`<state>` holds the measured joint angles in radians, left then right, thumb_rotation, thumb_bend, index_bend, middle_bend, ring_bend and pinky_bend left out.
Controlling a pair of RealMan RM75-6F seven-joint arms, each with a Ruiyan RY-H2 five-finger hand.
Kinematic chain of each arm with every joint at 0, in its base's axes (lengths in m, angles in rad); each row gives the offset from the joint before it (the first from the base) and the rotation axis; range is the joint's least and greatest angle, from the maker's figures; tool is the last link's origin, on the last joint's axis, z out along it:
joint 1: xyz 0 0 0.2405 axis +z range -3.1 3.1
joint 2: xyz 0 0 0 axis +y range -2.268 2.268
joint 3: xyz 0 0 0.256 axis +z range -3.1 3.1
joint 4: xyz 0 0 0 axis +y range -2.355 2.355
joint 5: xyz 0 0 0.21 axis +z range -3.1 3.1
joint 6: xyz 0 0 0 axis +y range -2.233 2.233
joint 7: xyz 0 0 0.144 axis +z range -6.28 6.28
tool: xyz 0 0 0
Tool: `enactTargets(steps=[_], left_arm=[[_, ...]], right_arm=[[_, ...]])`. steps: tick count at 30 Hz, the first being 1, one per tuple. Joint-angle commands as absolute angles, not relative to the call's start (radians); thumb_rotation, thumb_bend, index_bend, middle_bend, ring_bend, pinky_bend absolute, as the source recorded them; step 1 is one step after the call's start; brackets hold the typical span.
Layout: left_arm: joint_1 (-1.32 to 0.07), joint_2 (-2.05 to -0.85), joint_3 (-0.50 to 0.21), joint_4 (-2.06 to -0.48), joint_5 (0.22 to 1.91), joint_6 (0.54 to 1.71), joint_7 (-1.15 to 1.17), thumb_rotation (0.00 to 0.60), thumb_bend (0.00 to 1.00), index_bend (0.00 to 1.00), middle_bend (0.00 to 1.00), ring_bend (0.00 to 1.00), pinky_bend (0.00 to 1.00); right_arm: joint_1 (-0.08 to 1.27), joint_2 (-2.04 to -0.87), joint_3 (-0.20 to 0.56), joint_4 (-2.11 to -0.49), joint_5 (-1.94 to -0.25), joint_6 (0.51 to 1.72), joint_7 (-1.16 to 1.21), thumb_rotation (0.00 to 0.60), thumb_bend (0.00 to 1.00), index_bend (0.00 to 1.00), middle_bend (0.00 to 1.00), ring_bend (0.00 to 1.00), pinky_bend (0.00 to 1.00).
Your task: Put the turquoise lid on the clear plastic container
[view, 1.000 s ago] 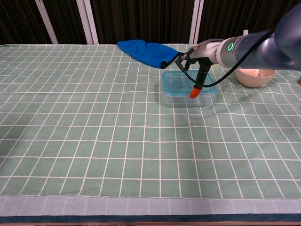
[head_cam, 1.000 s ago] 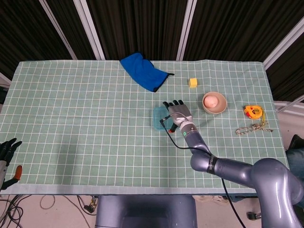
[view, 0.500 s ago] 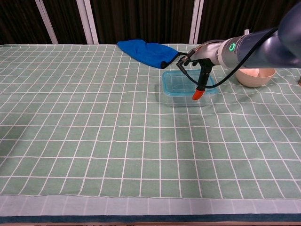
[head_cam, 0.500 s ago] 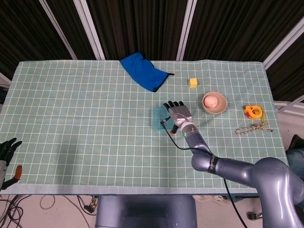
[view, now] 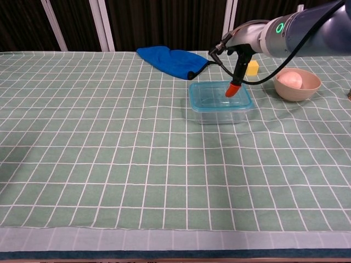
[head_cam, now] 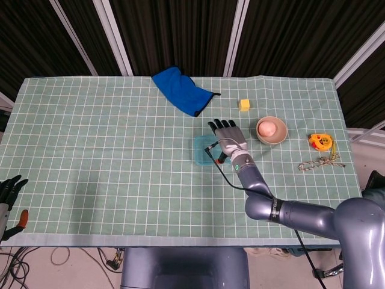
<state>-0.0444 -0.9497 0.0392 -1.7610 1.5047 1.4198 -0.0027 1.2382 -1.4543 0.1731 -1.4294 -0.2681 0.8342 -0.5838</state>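
**Lid looks seated; right hand above the box**

Far left of the clear plastic container, at the table's near corner, the left hand shows only as dark fingers, apart and holding nothing. Behind the container to the left lies a blue cloth. The turquoise lid sits on top of the container, edges lined up, so the placing looks done; whether it is snapped down I cannot tell. The right hand hangs over the lid's right part, fingers spread, gripping nothing. Right of the container stands a bowl. What seems left: perhaps a press, then drawing the hand clear.
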Motion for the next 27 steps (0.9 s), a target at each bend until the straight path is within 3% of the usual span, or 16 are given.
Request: enactTargets(steps=[1,6,13,27], left_arm=[[-0.045,-0.949,0.04,-1.761,1.504,1.418,-0.003,0.6,0.52,0.09,0.0,0.0,0.0],[-0.046,-0.948,0.04,-1.763,1.502,1.415,-0.005,0.6,0.53,0.09,0.0,0.0,0.0],[-0.046,-0.945,0.041,-1.766,1.503,1.413,-0.011,0.6,0.52,0.09,0.0,0.0,0.0],[-0.047,-0.942,0.042,-1.768,1.499,1.407,-0.02,0.6,0.52,0.09,0.0,0.0,0.0]], right_arm=[[1.236,-1.449,0.186,-1.44,-0.274,0.865,-0.582,0.6,0.13,0.08,0.23,0.0,0.0],[1.232,-1.453,0.179,-1.437,-0.266,0.892,-0.607,0.6,0.23,0.24,0.34,0.06,0.0],[1.212,-1.499,0.19,-1.396,-0.278,0.903,-0.591,0.6,0.24,0.44,0.36,0.1,0.0],[1.18,-1.584,0.228,-1.266,-0.336,0.882,-0.546,0.6,0.47,0.54,0.37,0.12,0.0]])
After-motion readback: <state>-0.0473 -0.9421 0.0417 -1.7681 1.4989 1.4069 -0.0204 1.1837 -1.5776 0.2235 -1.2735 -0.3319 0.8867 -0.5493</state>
